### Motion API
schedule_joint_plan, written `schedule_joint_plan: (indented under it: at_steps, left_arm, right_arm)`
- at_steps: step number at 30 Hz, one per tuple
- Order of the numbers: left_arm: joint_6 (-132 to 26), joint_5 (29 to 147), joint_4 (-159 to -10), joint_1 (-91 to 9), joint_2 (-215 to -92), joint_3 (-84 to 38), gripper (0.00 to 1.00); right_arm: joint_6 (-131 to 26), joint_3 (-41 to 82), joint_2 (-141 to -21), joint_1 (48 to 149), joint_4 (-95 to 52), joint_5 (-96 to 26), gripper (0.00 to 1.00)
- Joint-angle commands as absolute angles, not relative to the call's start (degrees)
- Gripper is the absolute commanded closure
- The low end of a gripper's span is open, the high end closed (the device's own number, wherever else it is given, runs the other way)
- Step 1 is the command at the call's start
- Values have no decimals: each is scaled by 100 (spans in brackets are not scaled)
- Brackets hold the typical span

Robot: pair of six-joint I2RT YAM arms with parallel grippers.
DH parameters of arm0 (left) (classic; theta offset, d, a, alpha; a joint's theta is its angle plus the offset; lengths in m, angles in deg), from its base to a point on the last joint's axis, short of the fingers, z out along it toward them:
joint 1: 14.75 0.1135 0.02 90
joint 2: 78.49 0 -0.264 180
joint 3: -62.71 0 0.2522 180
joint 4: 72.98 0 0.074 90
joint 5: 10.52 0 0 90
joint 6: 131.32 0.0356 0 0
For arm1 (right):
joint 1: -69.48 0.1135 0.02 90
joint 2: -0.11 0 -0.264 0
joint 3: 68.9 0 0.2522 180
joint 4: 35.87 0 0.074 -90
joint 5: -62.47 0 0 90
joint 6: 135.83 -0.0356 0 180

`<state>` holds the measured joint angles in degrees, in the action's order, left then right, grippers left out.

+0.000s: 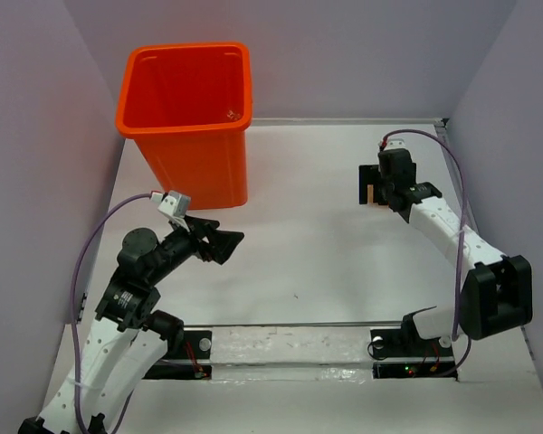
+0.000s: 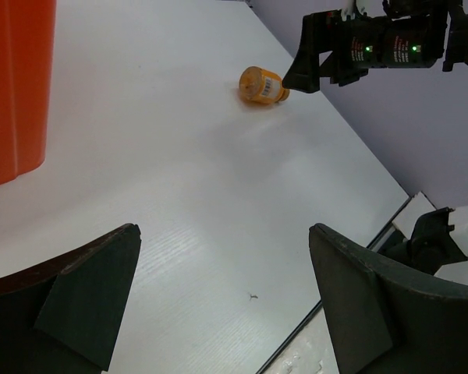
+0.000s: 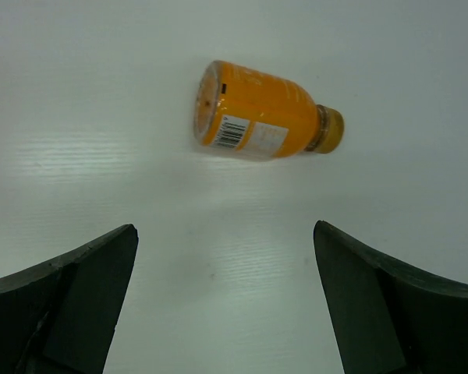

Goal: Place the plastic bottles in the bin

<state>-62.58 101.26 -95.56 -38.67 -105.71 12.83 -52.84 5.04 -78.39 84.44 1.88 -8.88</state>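
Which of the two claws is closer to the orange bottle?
The right gripper: it hangs open just above the orange bottle lying on its side, while the left gripper sits far off near the orange bin.

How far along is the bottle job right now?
Not done yet: only one orange bottle lies on the table, on its side; what the bin holds is not visible. In hand: nothing. The right gripper hangs open over that bottle, and the left gripper is open and empty. Left: grasp it and drop it in.
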Motion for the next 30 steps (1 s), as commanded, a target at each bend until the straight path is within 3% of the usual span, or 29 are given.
schedule_joint_plan:
  at_steps: [1, 11, 18, 30]
  left_arm:
    - [-6189, 10084, -9421, -3980, -10451, 1256, 1]
    - [-6189, 9996, -9456, -4165, -10521, 1238, 1]
    - [-6197, 9961, -9500, -4208, -10626, 1212, 1]
    - [-6189, 9961, -9500, -4200, -10793, 1203, 1]
  right_arm:
    - [-3917, 1147, -8143, 8433, 670, 15, 0]
    - [-1719, 1904, -9445, 8433, 1252, -733, 5]
    - [-1297, 2131, -10297, 8381, 962, -73, 2]
    - [-1084, 2563, -11344, 8003, 49, -503, 5]
